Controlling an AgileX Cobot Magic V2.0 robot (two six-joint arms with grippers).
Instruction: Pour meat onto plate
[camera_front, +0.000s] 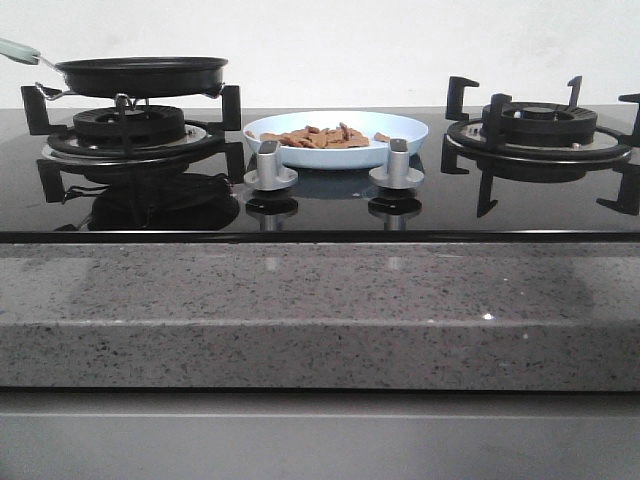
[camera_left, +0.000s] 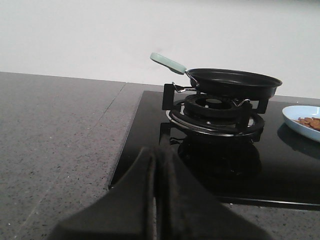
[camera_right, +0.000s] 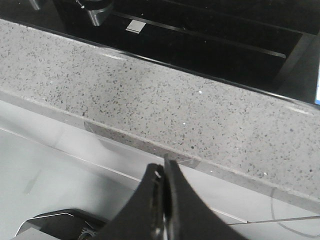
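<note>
The meat (camera_front: 322, 137), small flat reddish-brown chunks that look light and loose, best carried by its dish, lies heaped in the pale-blue glossy round plate (camera_front: 405, 124) at the front view's upper centre, while the left gripper (camera_left: 155, 170) and right gripper (camera_right: 163, 172) sit closed and empty.

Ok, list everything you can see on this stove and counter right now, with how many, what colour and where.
meat: one heap, reddish-brown, on the plate
plate: one, pale blue, behind the knobs, between the burners
frying pan: one, black with pale green handle, on the left burner
burners: two, black, left and right on the cooktop
knobs: two, silver, front centre of the cooktop
cooktop: one, glossy black
counter: one, speckled grey, in front
left gripper: shut, black, empty
right gripper: shut, black, empty
</note>
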